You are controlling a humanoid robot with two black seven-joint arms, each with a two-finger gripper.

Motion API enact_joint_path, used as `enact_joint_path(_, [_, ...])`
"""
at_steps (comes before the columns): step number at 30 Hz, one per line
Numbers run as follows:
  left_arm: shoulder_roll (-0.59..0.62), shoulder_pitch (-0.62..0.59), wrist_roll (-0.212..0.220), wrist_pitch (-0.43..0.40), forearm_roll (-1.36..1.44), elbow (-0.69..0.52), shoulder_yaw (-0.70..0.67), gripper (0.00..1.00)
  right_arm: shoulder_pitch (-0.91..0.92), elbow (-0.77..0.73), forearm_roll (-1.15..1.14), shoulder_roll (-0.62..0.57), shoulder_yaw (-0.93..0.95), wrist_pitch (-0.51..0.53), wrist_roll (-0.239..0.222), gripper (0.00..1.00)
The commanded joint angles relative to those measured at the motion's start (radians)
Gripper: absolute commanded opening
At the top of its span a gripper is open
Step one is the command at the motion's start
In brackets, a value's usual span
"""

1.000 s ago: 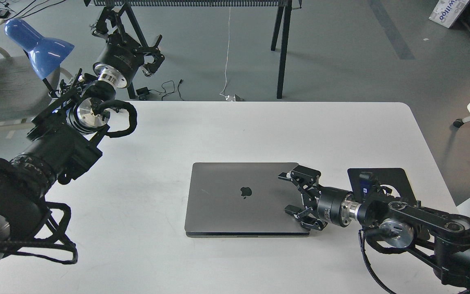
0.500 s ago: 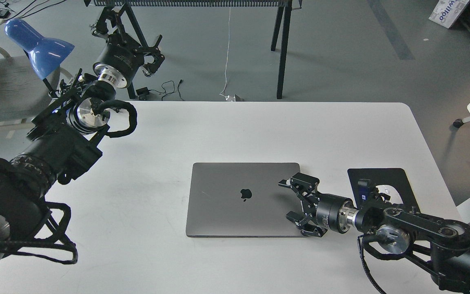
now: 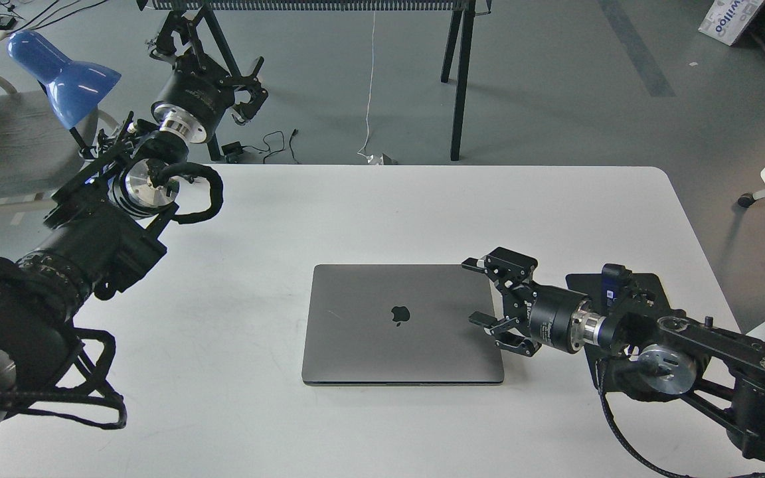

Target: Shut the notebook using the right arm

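Lifting off the lid, my right gripper (image 3: 479, 292) is backing toward 3 o'clock, jaws spread, gripping nothing. Notebook (image 3: 401, 323) is lying flat and fully shut at table (image 3: 369, 212) center. Closing looks done; retreat is remaining.

Single head view — high, facing forward and down over white table (image 3: 422, 212), floor beyond.

A black apple logo (image 3: 400, 315) is seen on the closed lid of the notebook (image 3: 401, 324) — just left of the spread jaws of the right gripper (image 3: 489, 297). Blue letters, cut off and partly legible as "xpondo", are printed on a white box (image 3: 728, 20) — far beyond the jaws.
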Motion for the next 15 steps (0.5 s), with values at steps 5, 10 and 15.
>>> enact_joint_path(5, [0.0, 0.0, 0.002, 0.0, 0.002, 0.0, 0.0, 1.0, 0.022, -0.006, 0.006, -0.015, 0.272, -0.011, 0.045, 1.0])
enact_joint_path(10, [0.0, 0.0, 0.0, 0.0, 0.002, 0.0, 0.0, 1.0, 0.028, -0.117, 0.006, 0.029, 0.487, -0.01, 0.045, 1.0])
enact_joint_path(15, [0.0, 0.0, 0.0, 0.0, 0.0, 0.0, 0.0, 1.0, 0.051, -0.273, 0.014, 0.129, 0.719, 0.021, 0.052, 1.0])
